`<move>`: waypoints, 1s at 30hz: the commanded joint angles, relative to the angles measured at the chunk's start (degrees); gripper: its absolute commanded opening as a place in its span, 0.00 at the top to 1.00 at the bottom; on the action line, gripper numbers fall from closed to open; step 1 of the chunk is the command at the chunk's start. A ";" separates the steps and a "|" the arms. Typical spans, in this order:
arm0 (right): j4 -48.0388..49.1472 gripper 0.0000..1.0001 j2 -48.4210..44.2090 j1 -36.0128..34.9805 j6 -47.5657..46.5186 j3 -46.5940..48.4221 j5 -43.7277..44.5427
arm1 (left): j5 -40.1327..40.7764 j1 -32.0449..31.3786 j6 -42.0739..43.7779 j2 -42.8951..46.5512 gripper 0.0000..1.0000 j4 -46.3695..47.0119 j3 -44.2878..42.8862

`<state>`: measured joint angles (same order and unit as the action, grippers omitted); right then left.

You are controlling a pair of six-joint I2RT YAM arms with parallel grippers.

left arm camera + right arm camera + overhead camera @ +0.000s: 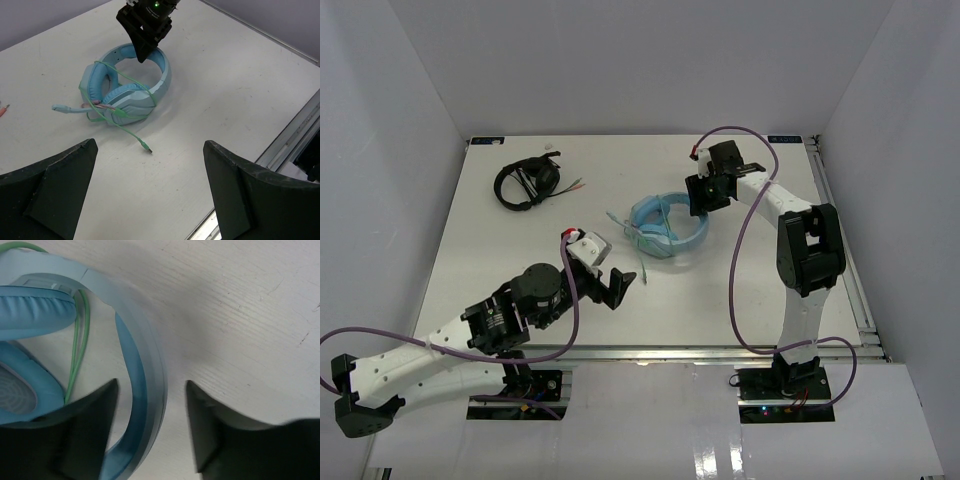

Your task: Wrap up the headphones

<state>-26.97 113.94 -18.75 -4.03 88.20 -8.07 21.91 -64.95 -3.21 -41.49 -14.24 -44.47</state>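
Table (740, 300): a white surface enclosed by white walls; both sets of headphones are carried on it.
Right gripper (151, 385): lowered over the far curve of the headband. The jaws are seen parted, one on each side of the band, and no clamping is visible.
Left gripper (612, 283): held over the near part of the table and pointed toward the blue set. The jaws are spread wide with nothing between them.
Headphones (670, 228): laid flat near the middle of the table, the ear cups folded in together and the headband arched round them.
Black headphones (527, 184): left at the far-left corner, well apart and not concerned.
Cable (127, 80): thin and pale green. Loops are drawn across the cups and band, and a loose tail trails toward the left gripper.
Plug (146, 148): laid on bare table at the tail's end, apart from the cups.
Progress: the wrap is judged mostly laid but unfinished, since the tail is not tucked.
Main risk: if the right gripper were raised with a finger caught under the band or a loop, the set could be dragged and the loops pulled slack.
Lesser risk: the flat, thin tail could be missed in a pinch. With the band unclamped, a firm pull on the tail could slide the set.
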 commanded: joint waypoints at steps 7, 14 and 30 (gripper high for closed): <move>1.26 0.02 -11.58 3.93 -1.48 -3.71 -3.45 | 1.30 0.17 -4.06 1.59 0.02 -1.94 -0.11; 2.82 0.10 -21.06 5.07 -4.40 -10.31 -5.05 | 1.50 0.17 -8.17 2.67 0.02 -4.16 -1.09; 8.87 0.10 -61.92 5.66 -2.95 -37.51 9.31 | 4.21 0.17 -23.74 13.48 0.02 -9.60 3.44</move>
<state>-21.39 59.23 -13.47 -10.50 56.25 -7.96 24.85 -64.95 -21.46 -30.87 -21.74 -43.39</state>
